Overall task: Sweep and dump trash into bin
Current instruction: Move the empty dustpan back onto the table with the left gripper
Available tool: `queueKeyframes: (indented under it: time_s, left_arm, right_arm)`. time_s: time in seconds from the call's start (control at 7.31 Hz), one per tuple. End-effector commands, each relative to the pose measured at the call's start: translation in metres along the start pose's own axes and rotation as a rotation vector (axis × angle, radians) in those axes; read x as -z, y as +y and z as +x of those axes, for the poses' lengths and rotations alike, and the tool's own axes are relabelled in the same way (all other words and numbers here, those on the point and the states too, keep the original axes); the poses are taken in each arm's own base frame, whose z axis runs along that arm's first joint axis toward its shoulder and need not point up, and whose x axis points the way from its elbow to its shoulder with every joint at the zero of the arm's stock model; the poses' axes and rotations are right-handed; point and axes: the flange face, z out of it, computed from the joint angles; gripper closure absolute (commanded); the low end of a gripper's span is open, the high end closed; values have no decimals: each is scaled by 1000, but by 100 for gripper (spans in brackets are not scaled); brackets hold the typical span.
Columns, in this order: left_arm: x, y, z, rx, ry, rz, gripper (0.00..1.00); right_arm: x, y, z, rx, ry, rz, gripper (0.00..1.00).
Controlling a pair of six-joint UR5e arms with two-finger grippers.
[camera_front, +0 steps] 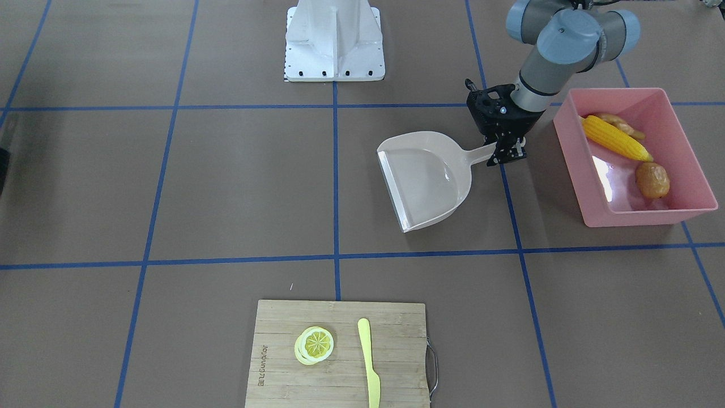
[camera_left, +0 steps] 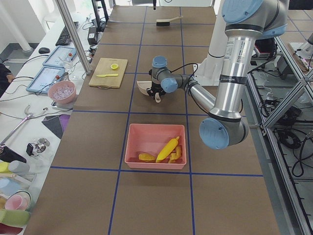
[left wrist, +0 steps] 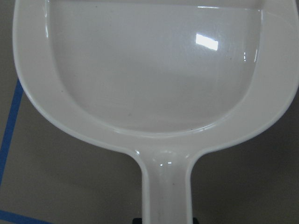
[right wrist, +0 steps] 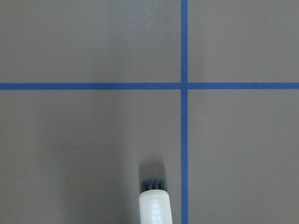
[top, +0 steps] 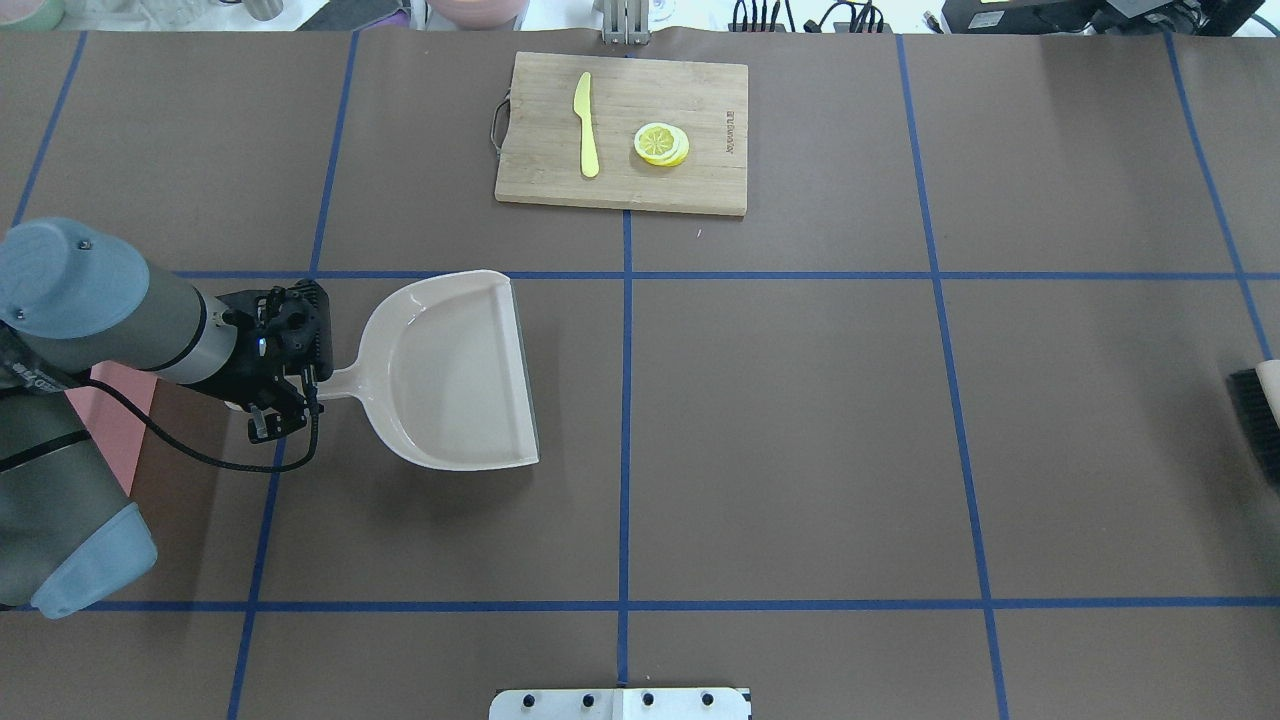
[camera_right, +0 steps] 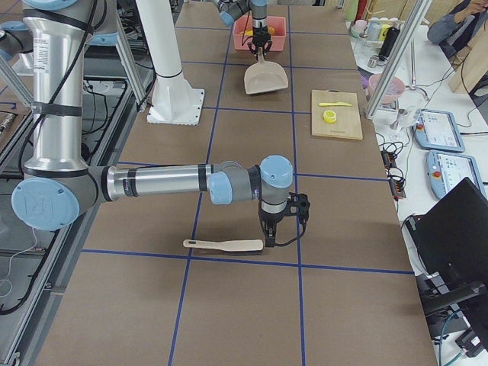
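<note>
At the table's (camera_front: 226,187) left end, the pink rectangular plastic bin (camera_front: 651,218) already holds the trash: yellow corn cob (camera_front: 614,139), brown potato (camera_front: 652,179) and tan ginger root (camera_front: 620,124). Just beside it is the left gripper (camera_front: 508,154), the nearer arm. Its fingers look clamped on the handle of the empty beige plastic dustpan (camera_front: 425,175), whose long axis points away from the bin. Far off, the right gripper (camera_right: 268,238) hangs at a white-handled brush (camera_right: 221,245); its fingers are open and do not grip it.

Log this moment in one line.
bin: corn, potato, ginger inside | dustpan: empty, left gripper shut on handle | right gripper: at brush, open, not gripping
</note>
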Motion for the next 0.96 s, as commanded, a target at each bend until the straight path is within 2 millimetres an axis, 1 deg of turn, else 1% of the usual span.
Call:
queueKeyframes:
  time_s: [0.0,0.14,0.27,0.41,0.55,0.82]
  left_arm:
    - [-18,-13,-10,-8,0,14,100]
    - [-22,-13,-12,-5,1,9,100]
    - [-22,-13,-12,-4,1,10,100]
    - [-24,-15,-10,-7,4,11,76]
    - [-25,-15,-11,-9,4,14,1]
    - [-21,-17,-11,-10,0,41,2]
  right_arm:
    - [-1,1,1,-2,2,-2,0]
    - [-3,1,4,-7,4,-7,0]
    - [-2,1,2,-4,2,-4,0]
    - [-2,1,2,-4,-1,-5,0]
    - [-2,1,2,-4,-1,-5,0]
    - [-2,1,2,-4,-2,-5,0]
